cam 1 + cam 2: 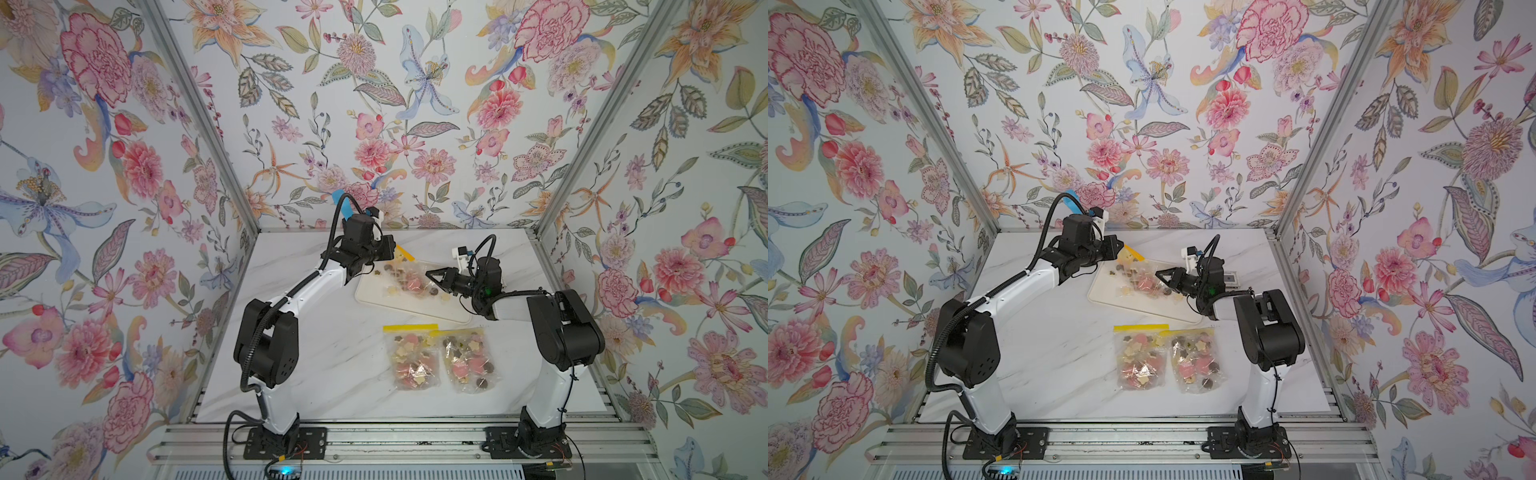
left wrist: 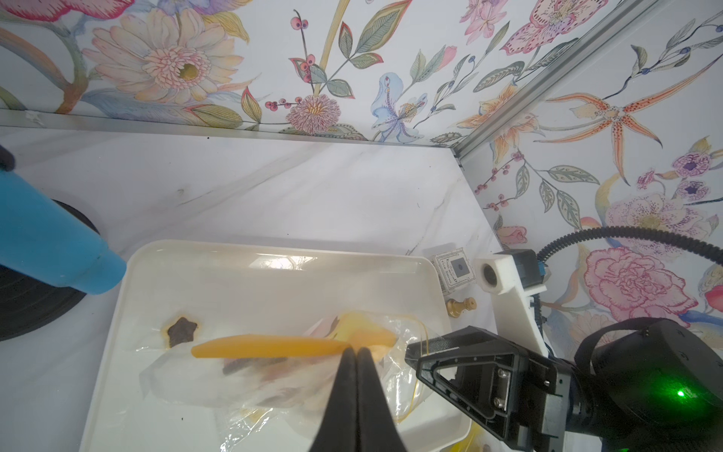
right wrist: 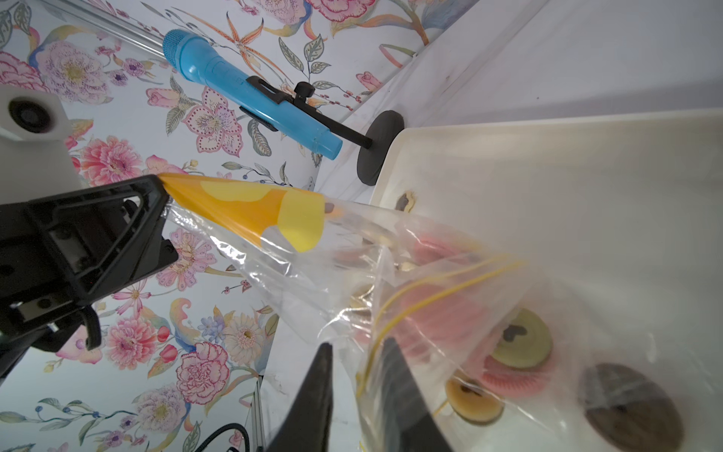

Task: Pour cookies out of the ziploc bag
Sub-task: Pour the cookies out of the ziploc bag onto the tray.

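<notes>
White marble bench (image 1: 311,374). White tray (image 1: 370,293) in the back half, right of centre. Ziploc bag (image 1: 411,274) sags over the tray, its yellow zip strip (image 2: 270,346) held up, lower end resting in the tray. Two spare bags (image 1: 415,361), filled, lie side by side between the tray and the front edge. Left gripper (image 2: 356,350) is clamped tight on the zip strip. Right gripper (image 3: 357,343) has its jaws a narrow slit apart at the bag's other end, film against one finger, no clear pinch. Cookies (image 1: 415,284): most are in the bag over the tray, a few are loose on the tray, including a dark star (image 2: 182,330).

top views: overhead, facing down, far | wrists: close, sharing tray (image 2: 254,281)
</notes>
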